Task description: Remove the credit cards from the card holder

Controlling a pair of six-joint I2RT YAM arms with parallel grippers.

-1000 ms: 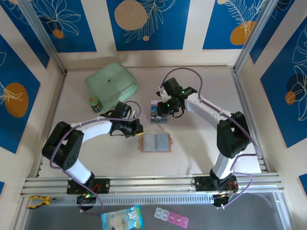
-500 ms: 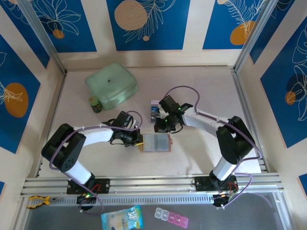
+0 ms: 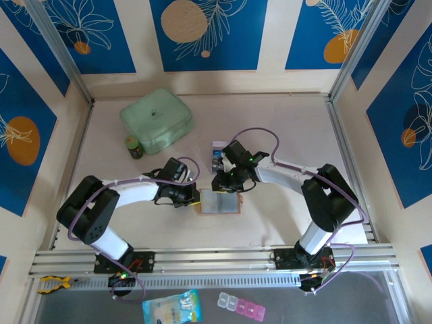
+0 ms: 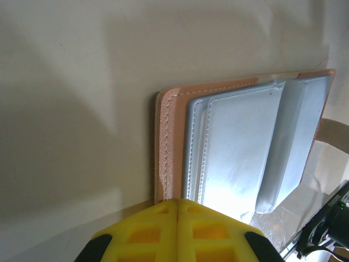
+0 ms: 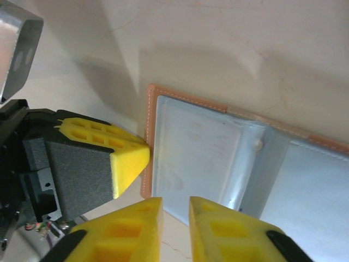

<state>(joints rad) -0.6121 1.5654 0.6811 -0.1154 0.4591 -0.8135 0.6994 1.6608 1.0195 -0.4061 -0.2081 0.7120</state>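
Observation:
The card holder (image 3: pixel 220 202) lies open and flat on the table, tan rim around grey inner pockets (image 4: pixel 240 147). My left gripper (image 3: pixel 196 197) is shut, its yellow tips (image 4: pixel 177 203) pressing on the holder's left tan edge. My right gripper (image 3: pixel 226 184) hovers at the holder's far edge, jaws a little open with nothing between them (image 5: pixel 175 206). In the right wrist view the holder (image 5: pixel 218 158) has the left gripper's fingers (image 5: pixel 128 158) touching its border. Dark blue credit cards (image 3: pixel 217 158) lie on the table just behind the right gripper, partly hidden by it.
A large mint-green zip case (image 3: pixel 156 118) sits at the back left, with a small green-lidded jar (image 3: pixel 133 146) beside it. The metal rail (image 3: pixel 216 256) runs along the front. Beyond it lie a packet (image 3: pixel 171 307) and a pill box (image 3: pixel 241 307).
The right gripper came forward from the cards to the holder's far edge, and its jaws parted slightly. The left gripper came down onto the holder's left edge, staying shut.

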